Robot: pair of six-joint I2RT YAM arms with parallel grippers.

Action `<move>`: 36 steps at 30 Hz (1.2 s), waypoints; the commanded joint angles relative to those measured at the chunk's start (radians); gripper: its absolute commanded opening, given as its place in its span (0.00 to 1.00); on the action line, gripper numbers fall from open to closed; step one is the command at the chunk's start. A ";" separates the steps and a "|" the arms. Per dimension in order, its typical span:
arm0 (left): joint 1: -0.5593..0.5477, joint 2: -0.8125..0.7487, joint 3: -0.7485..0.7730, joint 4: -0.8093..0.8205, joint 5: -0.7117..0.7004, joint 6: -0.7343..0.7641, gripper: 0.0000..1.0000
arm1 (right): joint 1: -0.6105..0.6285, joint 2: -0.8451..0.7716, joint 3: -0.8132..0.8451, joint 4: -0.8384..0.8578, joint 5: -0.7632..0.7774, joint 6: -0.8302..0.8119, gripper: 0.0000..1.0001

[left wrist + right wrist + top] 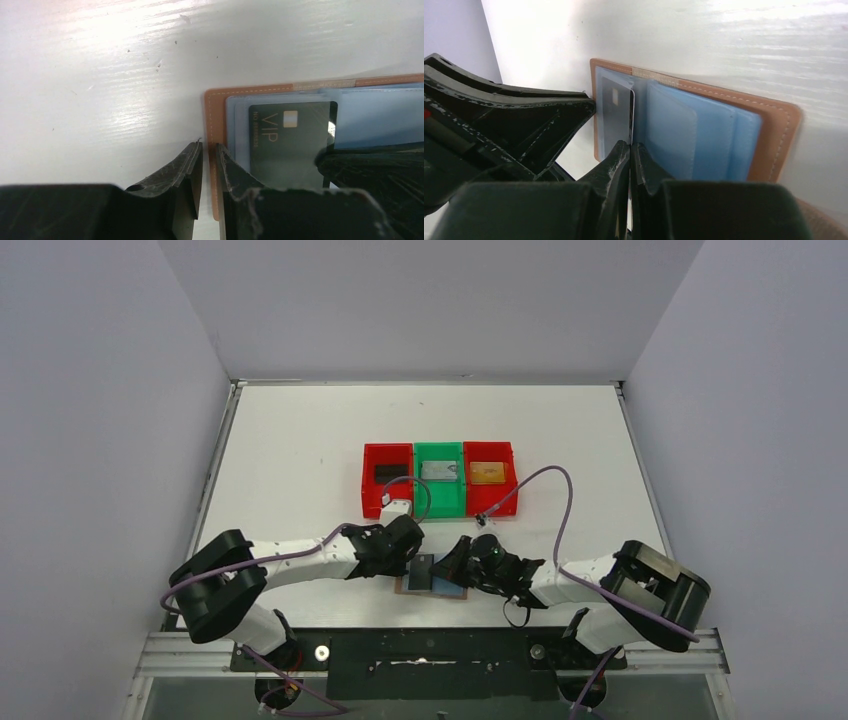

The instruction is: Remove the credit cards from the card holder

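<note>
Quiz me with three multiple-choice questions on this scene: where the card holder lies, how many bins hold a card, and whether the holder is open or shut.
1. The card holder lies: A in the green bin; B on the table; C in a red bin.
2. Bins holding a card: A one; B two; C three.
3. The card holder is: A shut; B open, black card inside; C open, empty.
B: it rests on bare table.
C: dark card, silver card, gold card, one per bin.
B: blue pockets show, the black card tucked in.
</note>
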 commanded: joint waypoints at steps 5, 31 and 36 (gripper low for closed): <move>-0.002 0.020 -0.031 -0.056 -0.010 -0.001 0.14 | -0.011 -0.028 -0.042 -0.009 0.031 0.025 0.00; -0.077 0.070 0.097 -0.091 -0.020 0.074 0.32 | -0.012 0.003 -0.023 -0.055 0.056 0.022 0.00; -0.098 0.104 0.113 -0.135 -0.067 0.050 0.26 | -0.012 -0.013 -0.023 -0.070 0.060 0.021 0.00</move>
